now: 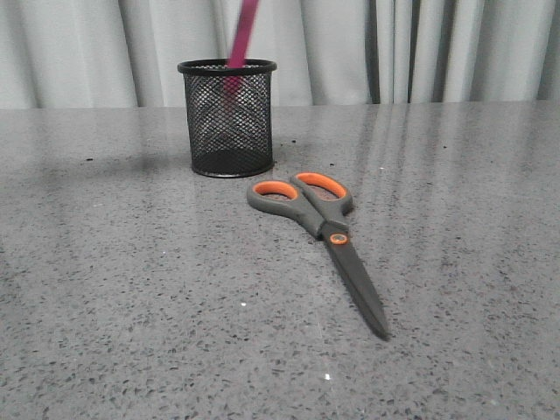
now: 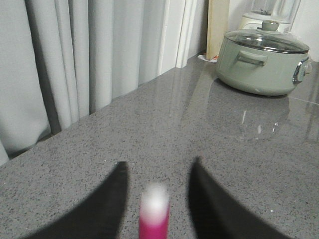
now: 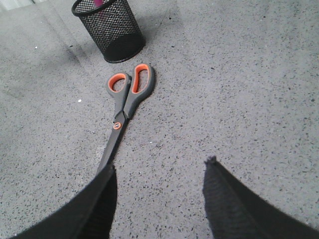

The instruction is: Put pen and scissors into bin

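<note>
Grey speckled counter [image 1: 105, 289] before pale curtains [image 1: 79, 52]; the pen [image 1: 238, 44], blurred and cut off at the top, stands tilted in the bin [image 1: 227, 118], scissors [image 1: 319, 236] flat just beside it. The left gripper [image 2: 157, 199] is spread, the blurred pen between its fingers untouched; the right gripper [image 3: 159, 199] hangs spread and empty above the scissors' blade tip

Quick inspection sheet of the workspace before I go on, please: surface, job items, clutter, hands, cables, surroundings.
Surface: grey speckled table, dry.
Pen: pen blurred, lower end inside the bin; also seen between the left fingers, untouched.
Scissors: scissors flat on the table, closed, loops toward the bin, apart from it.
Clutter: nothing seen.
Hands: left hand open; right hand open, empty, near the blade tip.
Cables: nothing seen.
Surroundings: grey curtains; green lidded pot in the left wrist view.
</note>
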Controlling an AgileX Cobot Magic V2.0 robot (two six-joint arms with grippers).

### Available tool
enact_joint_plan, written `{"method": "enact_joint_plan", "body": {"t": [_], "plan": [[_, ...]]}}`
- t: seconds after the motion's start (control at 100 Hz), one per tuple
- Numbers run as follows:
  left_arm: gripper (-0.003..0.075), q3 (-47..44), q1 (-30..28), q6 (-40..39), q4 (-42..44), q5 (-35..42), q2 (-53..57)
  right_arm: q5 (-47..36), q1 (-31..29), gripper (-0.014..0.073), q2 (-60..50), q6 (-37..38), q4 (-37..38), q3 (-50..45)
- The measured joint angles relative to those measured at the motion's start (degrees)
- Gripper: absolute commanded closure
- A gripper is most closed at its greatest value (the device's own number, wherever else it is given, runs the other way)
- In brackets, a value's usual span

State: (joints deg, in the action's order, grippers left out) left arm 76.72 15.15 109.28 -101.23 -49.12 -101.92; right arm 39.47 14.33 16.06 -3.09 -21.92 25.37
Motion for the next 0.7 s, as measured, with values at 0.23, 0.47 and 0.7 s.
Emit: {"method": "enact_joint_plan", "body": {"t": [0.23,0.47,0.7], "plan": [[0.0353,0.1,-2.5,-2.6,0.4,-6.4,4.2,-2.9,0.0,0.0246,0.0,-7.4,-8.3,1.2],[0.0674,0.3,-7.5,-7.5,1.9,-12.9,20.4,-0.3,0.0,0.0245,7.1,-29.1,-21.5,11.7],[0.0674,0.2,-7.6,-17.4,16.1,-15.2,36.8,4.3,0.0,0.0248,23.5,-30.9,-20.2,23.9]]}}
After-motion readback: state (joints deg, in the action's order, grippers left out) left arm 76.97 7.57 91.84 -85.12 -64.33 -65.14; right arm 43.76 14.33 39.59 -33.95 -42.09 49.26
